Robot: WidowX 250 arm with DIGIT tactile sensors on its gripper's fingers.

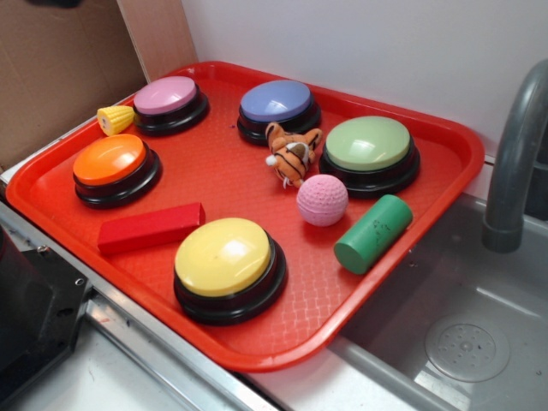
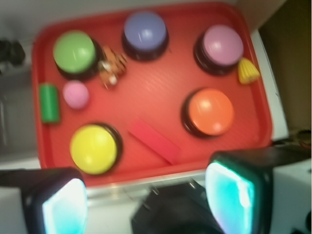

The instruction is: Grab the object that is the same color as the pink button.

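Five round push buttons sit on a red tray (image 1: 445,150) with a waffled floor, which rests over a steel sink (image 1: 479,342); a grey faucet (image 1: 514,163) rises at the tray's 3 o'clock in the exterior view, with a pale wall behind and a brown board (image 1: 60,68) at 10 o'clock. The buttons are one each: pink button (image 1: 166,96) at 11 o'clock, purple-blue button (image 1: 276,101) at 12, green button (image 1: 368,144) at 2, orange button (image 1: 109,160) at 9, yellow button (image 1: 223,257) at 6. One pink ball (image 1: 322,199) lies near the tray's middle, just beside the green button and close to one tiger toy (image 1: 291,152) at its 11 o'clock; whether they touch is unclear. One green cylinder (image 1: 373,234), one red block (image 1: 151,228) and one yellow corn piece (image 1: 115,119) complete the count. The wrist view is blurred. The gripper (image 2: 146,195) shows only there, its two fingers spread wide apart over the tray's near edge, cut off by the frame, holding nothing.
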